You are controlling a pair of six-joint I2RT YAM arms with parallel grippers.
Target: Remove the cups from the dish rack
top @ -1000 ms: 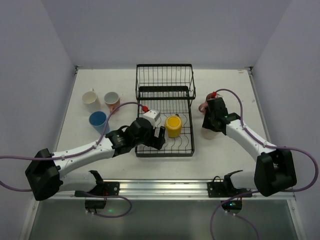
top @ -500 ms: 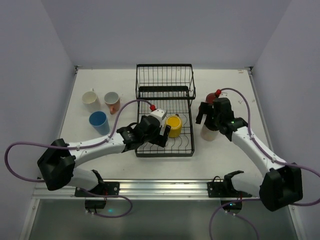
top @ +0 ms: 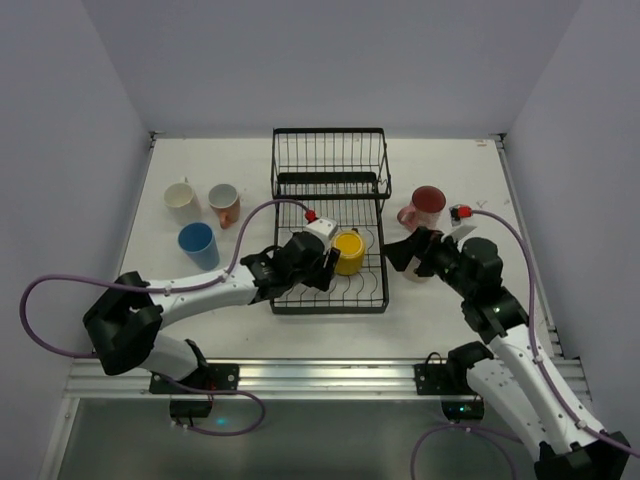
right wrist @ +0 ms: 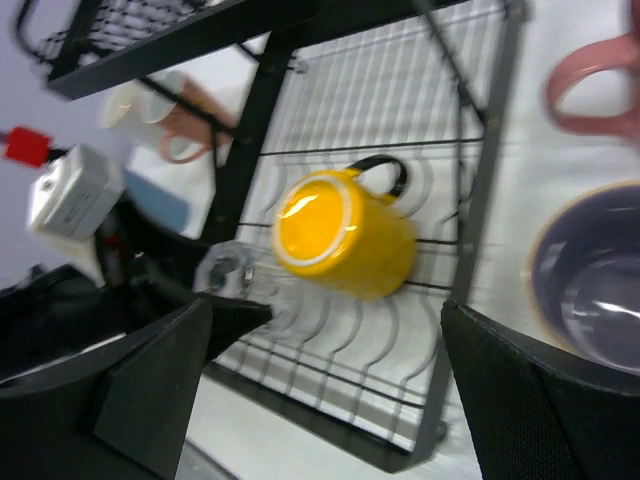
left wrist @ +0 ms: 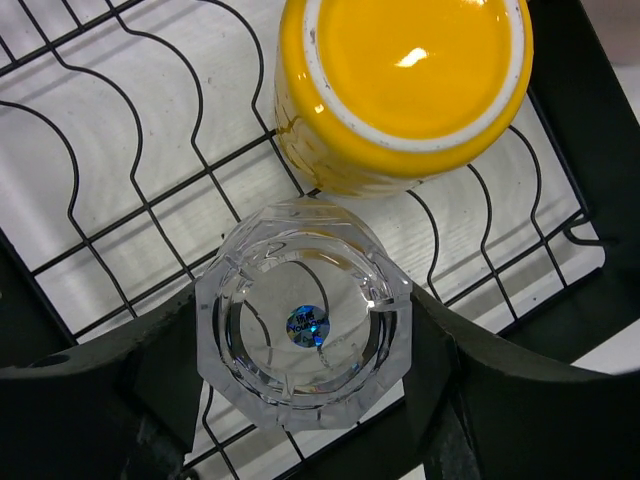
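Left gripper (left wrist: 305, 345) clamped around clear glass (left wrist: 305, 325) on dish rack (top: 329, 130), beside yellow mug (left wrist: 400, 80); right gripper (right wrist: 345, 395) spread, empty.

On the bench (top: 250, 165) the dish rack (top: 330, 182) stands in the middle, a mug (top: 347, 250) lies on its lower tier with a glass (left wrist: 305, 325) just beside it at the near left, three cups (top: 223, 200) stand left of the rack and two cups (top: 428, 200) right of it.

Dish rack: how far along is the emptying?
Done: white cup, salmon cup and blue cup on the table left of the dish rack, red mug and pale cup right. In hand: left gripper clamps the clear glass. Left: the yellow mug; right gripper open, empty.
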